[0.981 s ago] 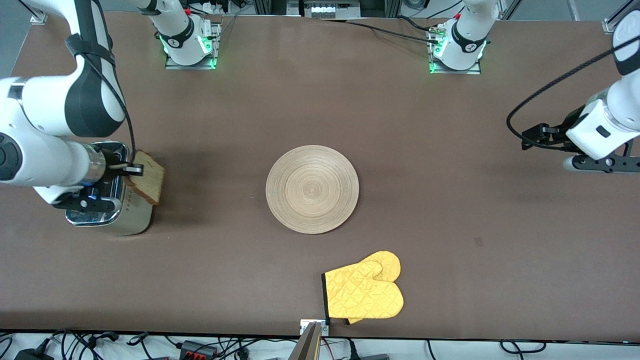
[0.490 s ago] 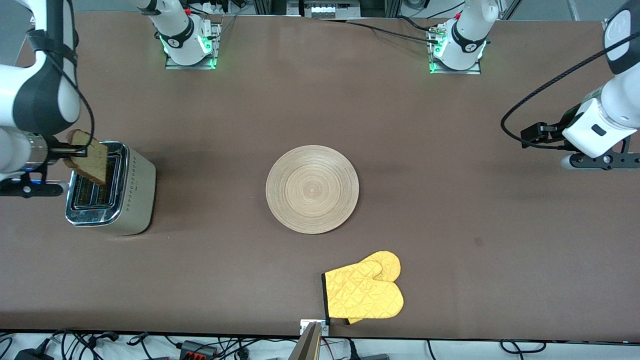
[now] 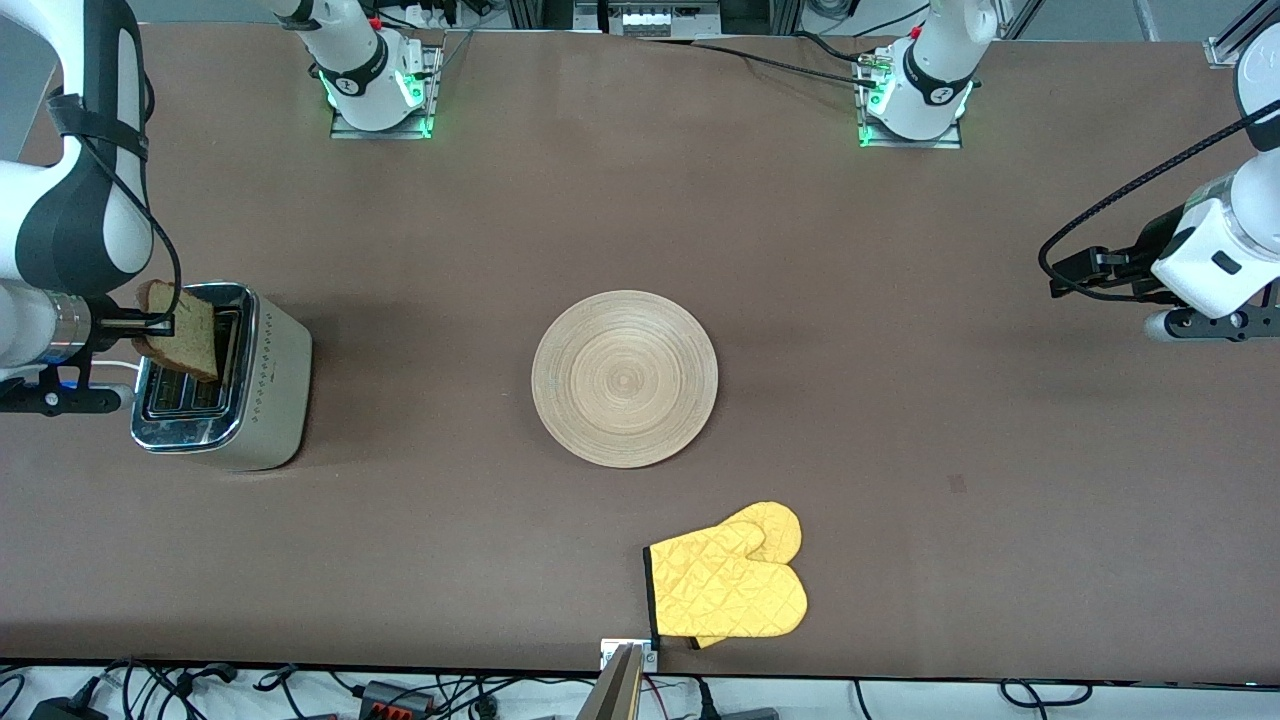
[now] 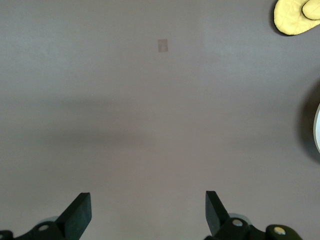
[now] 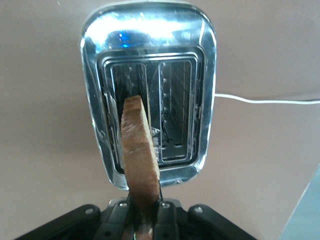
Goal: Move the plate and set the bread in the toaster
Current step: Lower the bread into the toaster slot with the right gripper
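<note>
Pinching the crusty bread [image 3: 180,341] edge-on over the chrome-topped toaster [image 3: 220,380], our right hand [image 3: 150,322] is clamped tight. Our left hand [image 4: 145,215] waits spread over bare surface [image 3: 900,420]. The grooved round wooden plate [image 3: 625,378] sits mid-surface, well apart from the toaster.

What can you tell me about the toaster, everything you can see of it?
The toaster is a boxy two-slot model with a shiny chrome top and matte beige-silver sides carrying a small dotted pattern. It stands upright on the table at the right arm's end. Both slots look empty, their wire guides visible in the right wrist view. A white cord trails from it across the table. The right gripper, shut on the bread, holds the slice edge-down over one slot; whether bread touches toaster is unclear.
</note>
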`<state>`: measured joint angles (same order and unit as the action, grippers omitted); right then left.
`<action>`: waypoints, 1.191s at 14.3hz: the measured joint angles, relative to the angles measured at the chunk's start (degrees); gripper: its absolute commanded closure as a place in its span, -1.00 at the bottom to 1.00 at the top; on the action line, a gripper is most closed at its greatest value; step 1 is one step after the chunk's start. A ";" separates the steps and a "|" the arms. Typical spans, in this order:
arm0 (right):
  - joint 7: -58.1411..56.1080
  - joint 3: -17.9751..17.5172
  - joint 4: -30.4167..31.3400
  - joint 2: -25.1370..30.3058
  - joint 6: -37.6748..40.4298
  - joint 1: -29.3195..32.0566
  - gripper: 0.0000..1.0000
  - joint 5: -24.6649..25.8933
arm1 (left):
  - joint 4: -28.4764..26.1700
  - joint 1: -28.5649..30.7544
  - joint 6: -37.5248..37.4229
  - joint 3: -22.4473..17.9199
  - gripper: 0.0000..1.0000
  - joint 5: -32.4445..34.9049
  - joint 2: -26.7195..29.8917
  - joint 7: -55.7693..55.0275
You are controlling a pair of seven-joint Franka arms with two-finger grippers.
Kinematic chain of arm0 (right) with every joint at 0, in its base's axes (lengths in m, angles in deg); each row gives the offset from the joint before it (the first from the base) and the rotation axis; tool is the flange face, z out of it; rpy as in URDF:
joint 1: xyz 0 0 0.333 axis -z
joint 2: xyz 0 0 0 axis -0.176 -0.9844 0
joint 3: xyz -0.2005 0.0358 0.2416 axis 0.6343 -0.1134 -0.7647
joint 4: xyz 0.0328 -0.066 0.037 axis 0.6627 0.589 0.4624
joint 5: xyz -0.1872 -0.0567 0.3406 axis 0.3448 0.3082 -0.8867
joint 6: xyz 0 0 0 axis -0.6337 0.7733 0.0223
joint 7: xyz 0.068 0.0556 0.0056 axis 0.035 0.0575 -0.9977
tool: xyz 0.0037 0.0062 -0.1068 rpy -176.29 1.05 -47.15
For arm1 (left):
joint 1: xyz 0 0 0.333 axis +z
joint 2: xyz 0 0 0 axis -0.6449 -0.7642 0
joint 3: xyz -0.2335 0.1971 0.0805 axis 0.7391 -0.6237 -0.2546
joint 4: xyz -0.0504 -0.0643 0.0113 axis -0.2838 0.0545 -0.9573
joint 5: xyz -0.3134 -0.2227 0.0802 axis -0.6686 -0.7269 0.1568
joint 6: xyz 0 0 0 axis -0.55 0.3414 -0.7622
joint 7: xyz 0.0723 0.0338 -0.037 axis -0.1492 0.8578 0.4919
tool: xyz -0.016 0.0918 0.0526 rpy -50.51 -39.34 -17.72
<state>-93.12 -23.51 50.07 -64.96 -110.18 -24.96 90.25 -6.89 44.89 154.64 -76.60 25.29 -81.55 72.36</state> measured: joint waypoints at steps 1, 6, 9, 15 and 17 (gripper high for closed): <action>0.00 0.00 -0.01 0.00 -0.24 0.03 1.00 -0.76 | 0.06 0.01 0.27 -0.01 -1.00 0.00 0.00 0.00; 0.04 0.06 -0.01 0.00 -0.45 1.03 1.00 -2.86 | 0.11 0.01 1.90 0.07 -1.00 -0.04 0.00 0.00; 0.04 0.07 -0.01 0.00 -1.18 1.55 1.00 -3.07 | 0.11 -0.01 1.95 0.14 -1.00 -0.09 0.00 0.03; 0.03 0.08 -0.02 -0.03 -2.76 2.06 1.00 -4.68 | 0.11 -0.01 1.95 0.16 -1.00 -1.21 0.00 0.08; 0.03 0.08 -0.02 -0.05 -3.03 2.19 1.00 -4.79 | 0.11 -0.01 1.94 0.18 -1.00 -1.22 0.00 0.11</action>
<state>-93.09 -23.42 50.05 -65.01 -113.21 -22.77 85.46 -6.78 44.88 156.58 -76.41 24.07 -81.55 72.47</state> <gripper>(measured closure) 0.890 0.000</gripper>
